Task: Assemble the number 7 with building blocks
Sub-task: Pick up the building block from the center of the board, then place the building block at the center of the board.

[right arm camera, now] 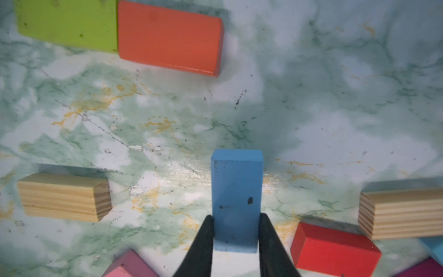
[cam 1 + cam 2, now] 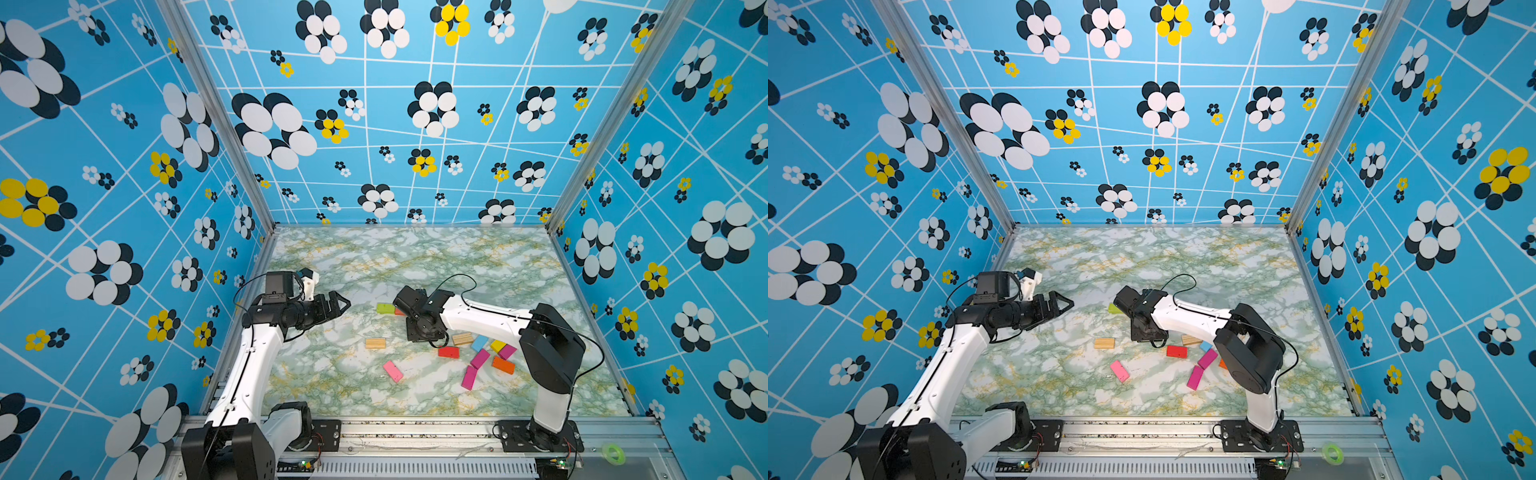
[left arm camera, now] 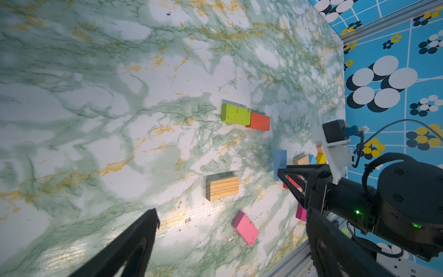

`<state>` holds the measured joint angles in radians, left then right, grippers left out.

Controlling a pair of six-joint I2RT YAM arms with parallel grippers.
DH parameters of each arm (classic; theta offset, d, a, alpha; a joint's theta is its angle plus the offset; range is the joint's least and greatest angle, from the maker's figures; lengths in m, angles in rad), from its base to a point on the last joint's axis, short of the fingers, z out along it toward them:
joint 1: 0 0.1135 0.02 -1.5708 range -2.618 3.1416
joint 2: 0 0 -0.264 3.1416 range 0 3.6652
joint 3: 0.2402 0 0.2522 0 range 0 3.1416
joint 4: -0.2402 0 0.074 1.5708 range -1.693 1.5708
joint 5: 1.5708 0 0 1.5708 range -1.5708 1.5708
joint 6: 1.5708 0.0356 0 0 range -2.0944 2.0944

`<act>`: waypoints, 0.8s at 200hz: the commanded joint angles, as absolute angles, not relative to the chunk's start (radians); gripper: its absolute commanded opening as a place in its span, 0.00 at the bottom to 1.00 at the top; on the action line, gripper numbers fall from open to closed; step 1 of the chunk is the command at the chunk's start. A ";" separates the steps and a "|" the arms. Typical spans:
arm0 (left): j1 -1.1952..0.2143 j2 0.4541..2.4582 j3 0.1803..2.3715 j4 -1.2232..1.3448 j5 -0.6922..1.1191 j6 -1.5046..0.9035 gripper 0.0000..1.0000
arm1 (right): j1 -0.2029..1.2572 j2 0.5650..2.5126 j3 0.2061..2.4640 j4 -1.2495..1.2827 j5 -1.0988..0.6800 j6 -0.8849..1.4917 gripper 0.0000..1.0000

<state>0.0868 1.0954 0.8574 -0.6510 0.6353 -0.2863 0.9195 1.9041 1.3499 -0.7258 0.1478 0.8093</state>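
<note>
Blue goes first: light blue block (image 1: 236, 191) sits in right gripper (image 1: 236, 217), jaws pinched tight on its long sides. It's apart from green block (image 1: 67, 24), closer to the orange block (image 1: 167, 36) butting that one's end. On the green block's other side, left gripper (image 2: 341, 306) is spread wide and empty. Count: green one, orange two, light blue two, red block (image 2: 449, 352) one, pink block (image 2: 392, 370) one, yellow block (image 2: 497, 345) one, magenta blocks (image 2: 480, 358) three, wood blocks (image 2: 375, 343) two seen.
</note>
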 commanded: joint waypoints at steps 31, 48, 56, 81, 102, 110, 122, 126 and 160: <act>0.082 1.089 0.845 -0.646 0.646 -0.267 0.99 | 0.911 1.960 1.378 -0.664 0.098 0.857 0.30; 0.080 1.088 0.847 -0.645 0.647 -0.267 0.99 | 0.901 1.973 1.383 -0.641 0.069 0.870 0.30; 0.079 1.089 0.846 -0.646 0.647 -0.267 0.99 | 0.897 1.982 1.389 -0.637 0.057 0.871 0.30; 0.079 1.087 0.847 -0.645 0.647 -0.266 0.99 | 0.894 2.007 1.423 -0.641 0.048 0.866 0.30; 0.078 1.086 0.847 -0.646 0.647 -0.267 0.99 | 0.891 2.019 1.439 -0.642 0.046 0.867 0.30; 0.078 1.086 0.847 -0.646 0.647 -0.268 0.99 | 0.889 2.025 1.444 -0.644 0.046 0.866 0.30; 0.078 1.085 0.846 -0.646 0.648 -0.267 0.99 | 0.884 2.029 1.447 -0.642 0.046 0.866 0.30; 0.077 1.086 0.847 -0.646 0.648 -0.267 0.99 | 0.883 2.032 1.450 -0.644 0.046 0.865 0.30; 0.076 1.086 0.847 -0.646 0.648 -0.265 0.99 | 0.874 2.046 1.457 -0.645 0.045 0.864 0.30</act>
